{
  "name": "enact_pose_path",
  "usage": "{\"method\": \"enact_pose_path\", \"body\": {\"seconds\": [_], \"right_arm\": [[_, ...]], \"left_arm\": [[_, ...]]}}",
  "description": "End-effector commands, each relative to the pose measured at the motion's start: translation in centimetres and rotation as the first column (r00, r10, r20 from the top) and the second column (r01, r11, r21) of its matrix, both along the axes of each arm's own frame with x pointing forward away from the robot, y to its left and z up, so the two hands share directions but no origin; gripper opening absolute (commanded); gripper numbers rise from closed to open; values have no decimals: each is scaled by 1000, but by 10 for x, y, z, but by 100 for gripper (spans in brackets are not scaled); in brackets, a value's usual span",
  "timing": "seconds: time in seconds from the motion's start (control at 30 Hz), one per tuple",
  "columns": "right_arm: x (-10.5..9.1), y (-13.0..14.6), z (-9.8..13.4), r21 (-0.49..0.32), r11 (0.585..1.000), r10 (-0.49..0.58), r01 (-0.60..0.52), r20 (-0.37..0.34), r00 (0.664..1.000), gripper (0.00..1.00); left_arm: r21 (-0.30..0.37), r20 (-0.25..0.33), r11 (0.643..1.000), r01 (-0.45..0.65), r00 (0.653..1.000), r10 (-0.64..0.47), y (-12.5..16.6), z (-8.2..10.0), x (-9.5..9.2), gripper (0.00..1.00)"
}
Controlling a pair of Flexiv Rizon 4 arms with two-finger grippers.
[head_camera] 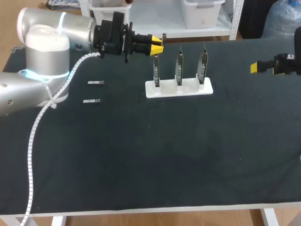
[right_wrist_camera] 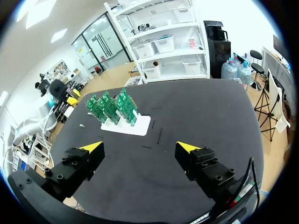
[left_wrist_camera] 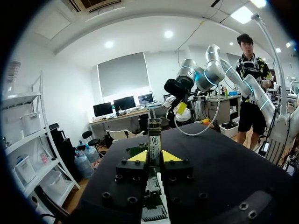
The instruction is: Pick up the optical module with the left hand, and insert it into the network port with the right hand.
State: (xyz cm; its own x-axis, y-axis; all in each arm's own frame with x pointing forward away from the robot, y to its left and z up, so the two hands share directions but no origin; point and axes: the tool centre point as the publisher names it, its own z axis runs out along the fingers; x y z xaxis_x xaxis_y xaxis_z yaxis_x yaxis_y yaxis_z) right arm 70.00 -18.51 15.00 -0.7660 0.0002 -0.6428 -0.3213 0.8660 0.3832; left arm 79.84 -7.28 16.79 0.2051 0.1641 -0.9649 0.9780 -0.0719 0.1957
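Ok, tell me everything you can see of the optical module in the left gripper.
The optical module is a slim, rectangular, metal-looking bar with a dark labelled face. It is clamped between the yellow tips of the left gripper, jutting out past them. It is off the table, by the upright circuit boards; nothing else touches it.

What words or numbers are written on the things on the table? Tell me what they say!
No text here is clear enough to quote.
The optical module held in the left gripper: it has a label with print, too small and blurred to read.
The green circuit boards: no writing can be made out.
The two loose modules: too small to tell.
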Motion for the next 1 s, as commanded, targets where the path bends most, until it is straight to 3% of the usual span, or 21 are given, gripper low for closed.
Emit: {"method": "enact_pose_path", "body": {"seconds": [0.03, 0.23, 0.4, 0.7, 1.0], "right_arm": [[0, 0, 0, 0, 1000, 0, 0, 0, 1000, 100], [0, 0, 0, 0, 1000, 0, 0, 0, 1000, 100], [4, 11, 26, 12, 995, 100, -103, 155, 983, 100], [-2, 54, 44, -65, 924, 379, -378, 300, 875, 100], [1, 76, 50, -81, 873, 474, -481, 371, 798, 100]], "left_arm": [[7, -8, 1000, 16, 1000, -16, 1, -1, 5, 0], [7, -8, 1000, 16, 1000, -16, 1, -1, 5, 0], [7, -8, 1000, 16, 1000, -16, 1, -1, 5, 0], [7, -8, 1000, 16, 1000, -16, 1, -1, 5, 0], [7, -8, 1000, 16, 1000, -16, 1, -1, 5, 0]]}}
